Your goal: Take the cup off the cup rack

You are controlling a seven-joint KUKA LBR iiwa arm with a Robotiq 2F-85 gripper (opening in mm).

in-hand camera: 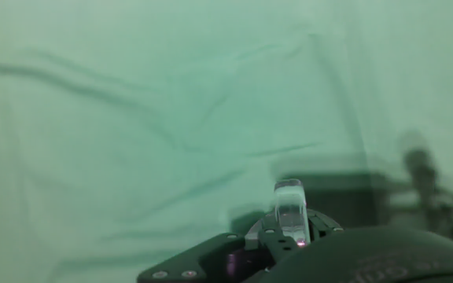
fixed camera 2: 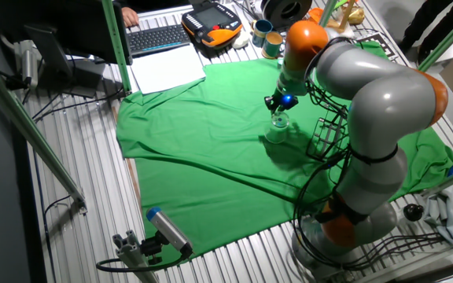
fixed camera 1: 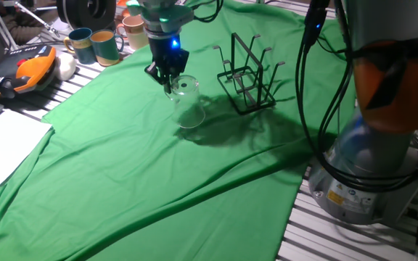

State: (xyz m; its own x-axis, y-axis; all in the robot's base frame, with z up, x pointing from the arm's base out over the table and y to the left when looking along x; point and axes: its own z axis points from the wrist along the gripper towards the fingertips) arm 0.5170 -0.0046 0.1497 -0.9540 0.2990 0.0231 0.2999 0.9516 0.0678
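Observation:
The cup is a clear glass mug, upside down over the green cloth, a little left of the cup rack. The rack is black thin wire and stands empty on the cloth. My gripper comes down from above and is shut on the cup's handle. I cannot tell whether the cup's bottom touches the cloth. In the other fixed view the cup is under the gripper, left of the rack. In the hand view a clear glass piece sits between the fingers.
Two teal-and-tan mugs and a pinkish cream mug stand at the cloth's far left edge. An orange-and-black handset and white paper lie to the left. The robot's base stands at the right.

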